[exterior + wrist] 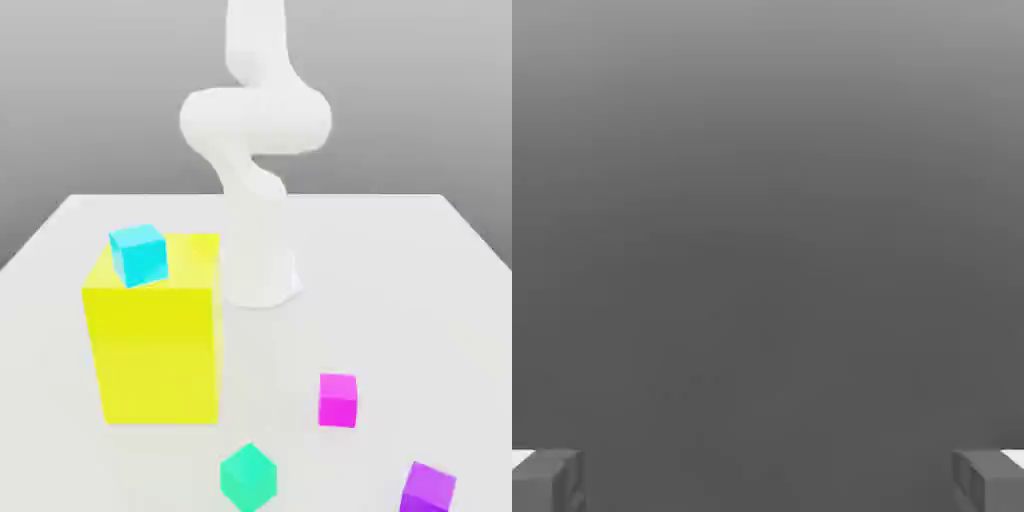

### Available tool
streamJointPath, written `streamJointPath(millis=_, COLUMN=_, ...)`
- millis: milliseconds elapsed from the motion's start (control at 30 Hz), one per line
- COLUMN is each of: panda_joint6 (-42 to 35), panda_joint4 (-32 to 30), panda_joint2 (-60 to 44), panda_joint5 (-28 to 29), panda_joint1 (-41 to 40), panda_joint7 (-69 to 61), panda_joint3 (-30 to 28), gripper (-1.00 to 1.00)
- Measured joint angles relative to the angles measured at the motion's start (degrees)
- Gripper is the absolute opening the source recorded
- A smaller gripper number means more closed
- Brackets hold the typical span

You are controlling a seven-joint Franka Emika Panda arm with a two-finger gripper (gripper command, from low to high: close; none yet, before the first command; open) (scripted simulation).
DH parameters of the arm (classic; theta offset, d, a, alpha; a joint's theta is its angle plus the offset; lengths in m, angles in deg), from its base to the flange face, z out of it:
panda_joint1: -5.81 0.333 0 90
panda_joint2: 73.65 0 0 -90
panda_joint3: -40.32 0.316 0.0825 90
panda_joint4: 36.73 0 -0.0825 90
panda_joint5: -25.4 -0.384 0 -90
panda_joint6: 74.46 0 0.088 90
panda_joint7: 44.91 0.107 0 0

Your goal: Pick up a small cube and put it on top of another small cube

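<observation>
Waiting to start: teal cube and pink cube both loose on the counter

Sitting at the bottom centre of the exterior view, the small teal cube (248, 477) rests on the white counter (420, 280), turned corner-on to the camera. Up and to its right, near but apart, the magenta-pink cube (338, 399) also rests on the counter with nothing on top. Judging by this, the task has not begun: the pick-up, carry and stacking all remain.

In the hand view, the gripper (768, 480) shows two grey fingers (547, 480) at opposite lower corners, spread wide with nothing between them, facing plain grey background.

A darker purple cube (429, 488) sits at the lower right. At the left, a large yellow block (155, 350) carries a lighter cyan cube (138, 254). The white arm (255, 150) rises at centre behind them. Nothing blocks the route between the two cubes; the main risk is picking a similar colour.
</observation>
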Motion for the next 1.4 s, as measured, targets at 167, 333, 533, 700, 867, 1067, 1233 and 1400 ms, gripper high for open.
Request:
streamJointPath(millis=167, panda_joint6=4.35, panda_joint4=-2.08, panda_joint2=-10.73, panda_joint5=-2.73, panda_joint1=4.49, panda_joint7=-9.69, panda_joint3=-4.29, gripper=0.00)
streamJointPath(millis=333, panda_joint6=8.53, panda_joint4=-4.09, panda_joint2=-21.18, panda_joint5=-5.83, panda_joint1=7.97, panda_joint7=-19.40, panda_joint3=-7.62, gripper=0.00)
streamJointPath(millis=533, panda_joint6=13.53, panda_joint4=-6.50, panda_joint2=-33.71, panda_joint5=-9.34, panda_joint1=10.11, panda_joint7=-30.88, panda_joint3=-9.46, gripper=0.00)
streamJointPath(millis=700, panda_joint6=17.91, panda_joint4=-8.58, panda_joint2=-43.82, panda_joint5=-10.04, panda_joint1=10.29, panda_joint7=-38.87, panda_joint3=-9.42, gripper=0.00)
streamJointPath(millis=867, panda_joint6=22.80, panda_joint4=-10.57, panda_joint2=-53.38, panda_joint5=-7.15, panda_joint1=9.74, panda_joint7=-43.90, panda_joint3=-9.60, gripper=0.00)
streamJointPath(millis=1067, panda_joint6=31.44, panda_joint4=-8.70, panda_joint2=-64.89, panda_joint5=-10.85, panda_joint1=6.11, panda_joint7=-47.84, panda_joint3=-5.17, gripper=-1.00)
streamJointPath(millis=1233, panda_joint6=31.31, panda_joint4=-8.70, panda_joint2=-64.88, panda_joint5=-10.80, panda_joint1=6.10, panda_joint7=-47.79, panda_joint3=-5.17, gripper=-1.00)
streamJointPath(millis=1400, panda_joint6=27.11, panda_joint4=-9.88, panda_joint2=-59.39, panda_joint5=-8.07, panda_joint1=7.79, panda_joint7=-45.77, panda_joint3=-7.43, gripper=-1.00)
